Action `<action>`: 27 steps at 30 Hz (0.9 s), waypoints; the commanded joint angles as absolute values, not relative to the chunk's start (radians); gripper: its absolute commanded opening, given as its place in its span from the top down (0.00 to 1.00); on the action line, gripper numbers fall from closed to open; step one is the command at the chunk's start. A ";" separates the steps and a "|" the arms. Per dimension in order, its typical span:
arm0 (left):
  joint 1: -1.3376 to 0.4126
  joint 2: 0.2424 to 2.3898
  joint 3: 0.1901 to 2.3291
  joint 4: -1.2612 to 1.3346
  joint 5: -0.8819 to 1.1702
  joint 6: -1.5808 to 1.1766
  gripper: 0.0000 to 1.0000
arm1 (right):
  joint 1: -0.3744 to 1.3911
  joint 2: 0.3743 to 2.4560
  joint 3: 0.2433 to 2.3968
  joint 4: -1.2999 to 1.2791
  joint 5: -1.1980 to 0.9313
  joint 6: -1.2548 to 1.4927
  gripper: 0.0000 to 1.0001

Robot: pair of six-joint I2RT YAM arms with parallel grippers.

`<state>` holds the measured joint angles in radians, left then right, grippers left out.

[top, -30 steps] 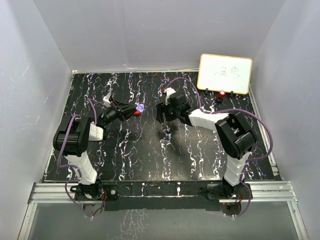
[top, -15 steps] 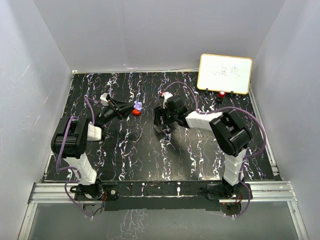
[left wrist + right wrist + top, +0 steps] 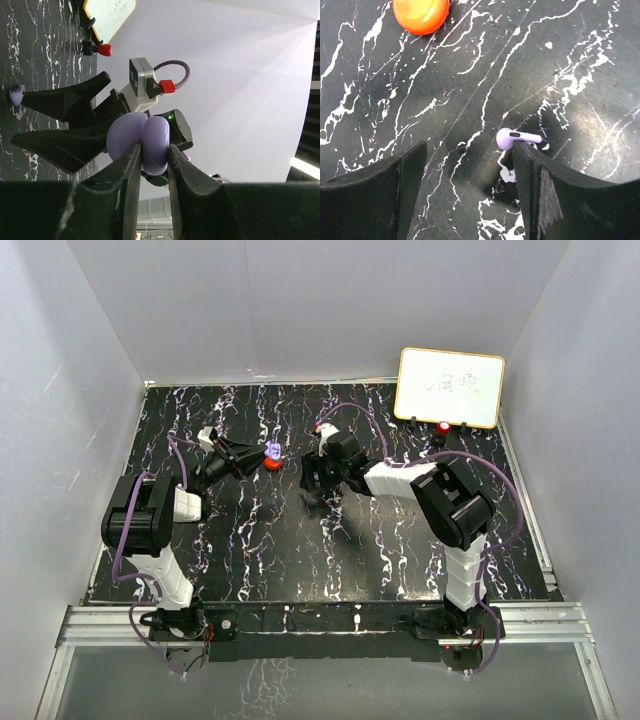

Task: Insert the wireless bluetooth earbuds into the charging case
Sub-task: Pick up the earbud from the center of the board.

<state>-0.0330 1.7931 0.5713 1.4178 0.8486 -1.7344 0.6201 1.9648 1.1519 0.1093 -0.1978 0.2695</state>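
My left gripper (image 3: 152, 146) is shut on a pale purple round charging case (image 3: 145, 139), held edge-on above the table; from above the case (image 3: 272, 451) hangs left of centre. A red round case (image 3: 420, 15) lies on the black marbled table (image 3: 250, 540), just below it in the top view (image 3: 271, 465). A pale purple earbud (image 3: 512, 137) lies flat on the table, touching the tip of one finger of my right gripper (image 3: 470, 150). That gripper is open with nothing between its fingers. In the left wrist view the earbud (image 3: 17, 94) shows beside the right gripper's fingers.
A small whiteboard (image 3: 450, 387) stands at the back right, with a red knob (image 3: 443, 427) at its foot. White walls close in the table on three sides. The right gripper (image 3: 316, 490) points down near the middle, close to the left gripper (image 3: 260, 454).
My right gripper has moved left towards the centre. The left gripper, still holding the purple case, has shifted a little left and back.
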 commanded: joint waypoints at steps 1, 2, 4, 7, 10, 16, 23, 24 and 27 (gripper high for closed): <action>-0.020 1.764 0.561 1.566 0.862 -1.750 1.00 | 0.645 1.996 1.208 0.135 -0.204 0.289 0.32; -0.019 1.765 0.559 1.570 0.862 -1.752 1.00 | 0.648 2.000 1.213 0.134 -0.205 0.292 0.32; -0.017 1.768 0.558 1.575 0.864 -1.755 1.00 | 0.656 2.006 1.229 0.133 -0.206 0.294 0.32; -0.012 1.767 0.558 1.575 0.867 -1.756 1.00 | 0.671 1.994 1.246 0.125 -0.206 0.296 0.32; -0.010 1.768 0.557 1.577 0.867 -1.758 1.00 | 0.677 1.955 1.244 0.126 -0.201 0.291 0.32; -0.003 1.771 0.552 1.591 0.867 -1.764 1.00 | 0.677 1.873 1.227 0.100 -0.127 0.227 0.32; 0.004 1.757 0.546 1.585 0.870 -1.764 1.00 | 0.668 1.891 1.261 0.044 -0.056 0.160 0.32; 0.004 1.755 0.546 1.583 0.870 -1.762 1.00 | 0.667 1.903 1.270 0.039 -0.052 0.160 0.34; 0.006 1.753 0.543 1.580 0.871 -1.759 1.00 | 0.667 1.939 1.300 0.018 -0.036 0.167 0.40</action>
<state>-0.0017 1.7931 0.5537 1.4261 0.8536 -1.7554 0.6720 1.9087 1.2270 0.0315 -0.0811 0.1860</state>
